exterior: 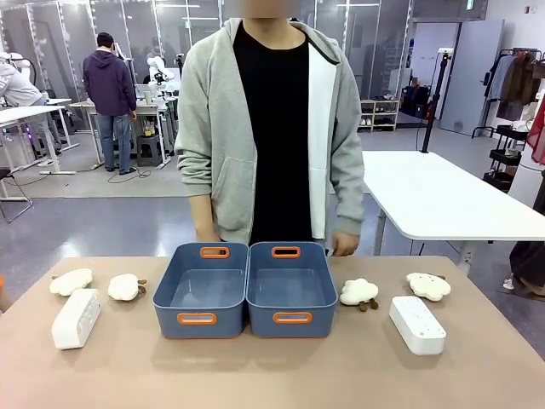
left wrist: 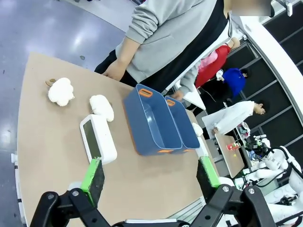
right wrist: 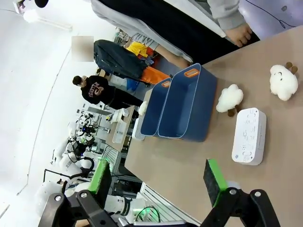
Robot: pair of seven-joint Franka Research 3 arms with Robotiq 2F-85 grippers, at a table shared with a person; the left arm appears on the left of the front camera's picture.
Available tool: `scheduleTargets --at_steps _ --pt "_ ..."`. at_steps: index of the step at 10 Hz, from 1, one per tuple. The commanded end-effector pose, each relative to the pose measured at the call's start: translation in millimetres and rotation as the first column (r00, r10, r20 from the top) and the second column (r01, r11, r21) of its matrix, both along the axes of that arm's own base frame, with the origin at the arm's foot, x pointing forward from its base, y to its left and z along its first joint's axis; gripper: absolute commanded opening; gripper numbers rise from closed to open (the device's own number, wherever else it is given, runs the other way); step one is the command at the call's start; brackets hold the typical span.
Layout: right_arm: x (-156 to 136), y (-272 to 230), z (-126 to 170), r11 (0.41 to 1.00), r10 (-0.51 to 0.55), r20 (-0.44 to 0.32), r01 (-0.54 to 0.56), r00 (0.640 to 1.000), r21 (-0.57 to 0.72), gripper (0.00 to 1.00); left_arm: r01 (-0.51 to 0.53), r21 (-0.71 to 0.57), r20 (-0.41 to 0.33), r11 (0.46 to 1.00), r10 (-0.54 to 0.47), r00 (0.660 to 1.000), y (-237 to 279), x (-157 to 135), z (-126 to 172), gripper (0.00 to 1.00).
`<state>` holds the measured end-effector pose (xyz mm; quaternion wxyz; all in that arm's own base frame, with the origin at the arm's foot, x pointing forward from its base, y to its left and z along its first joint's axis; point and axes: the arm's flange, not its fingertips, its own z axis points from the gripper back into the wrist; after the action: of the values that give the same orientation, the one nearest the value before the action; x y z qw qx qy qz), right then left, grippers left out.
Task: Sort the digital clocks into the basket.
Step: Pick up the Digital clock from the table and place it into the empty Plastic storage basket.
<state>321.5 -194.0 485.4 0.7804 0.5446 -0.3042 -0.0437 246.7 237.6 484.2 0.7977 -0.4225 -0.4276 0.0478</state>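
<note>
Both grippers stand wide open and hold nothing: the left gripper (left wrist: 150, 173) hangs above the table's left part with its green pads (left wrist: 93, 174) spread, and the right gripper (right wrist: 156, 176) hangs likewise above the right part. One clock (exterior: 76, 319) lies flat on the table near the left edge, well apart from the bins; in the left wrist view this left clock (left wrist: 98, 139) shows a greyish panel on its upper face. The right clock (exterior: 417, 325) lies flat on the right side, apart from the bins, and in the right wrist view (right wrist: 248, 136) its upper face shows small dots. Two blue bins sit side by side at the table's middle, their long walls touching: the left bin (exterior: 170, 317) and the right bin (exterior: 319, 319), each with orange-rimmed handle slots at both ends. Both bins are empty. Four white plush toys lie on the table: two (exterior: 71, 281) (exterior: 125, 287) behind the left clock, the nearer one just beside the left bin, and two (exterior: 358, 292) (exterior: 427, 285) behind the right clock. A person in a grey hoodie stands at the far edge behind the bins, one hand (exterior: 206, 232) and the other hand (exterior: 344, 244) hanging at the table's (exterior: 272, 375) rim.
</note>
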Motion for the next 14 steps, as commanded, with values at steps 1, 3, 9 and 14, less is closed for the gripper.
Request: scheduleTargets --at_steps 1,3,9,14 --pt "-2.2 0.0 2.7 1.0 0.008 0.012 -0.008 1.0 -0.005 1.0 0.013 -0.003 0.034 1.0 -0.013 0.999 2.1 1.4 0.4 1.0" --pt "-2.2 0.0 2.7 1.0 0.008 0.012 -0.008 1.0 -0.005 1.0 0.013 -0.003 0.034 1.0 -0.013 0.999 2.1 1.4 0.4 1.0" --pt "-2.2 0.0 2.7 1.0 0.008 0.012 -0.008 1.0 -0.005 1.0 0.013 -0.003 0.034 1.0 -0.013 0.999 2.1 1.4 0.4 1.0" --pt "-2.2 0.0 2.7 1.0 0.008 0.012 -0.008 1.0 -0.005 1.0 0.013 -0.003 0.034 1.0 -0.013 0.999 2.1 1.4 0.4 1.0"
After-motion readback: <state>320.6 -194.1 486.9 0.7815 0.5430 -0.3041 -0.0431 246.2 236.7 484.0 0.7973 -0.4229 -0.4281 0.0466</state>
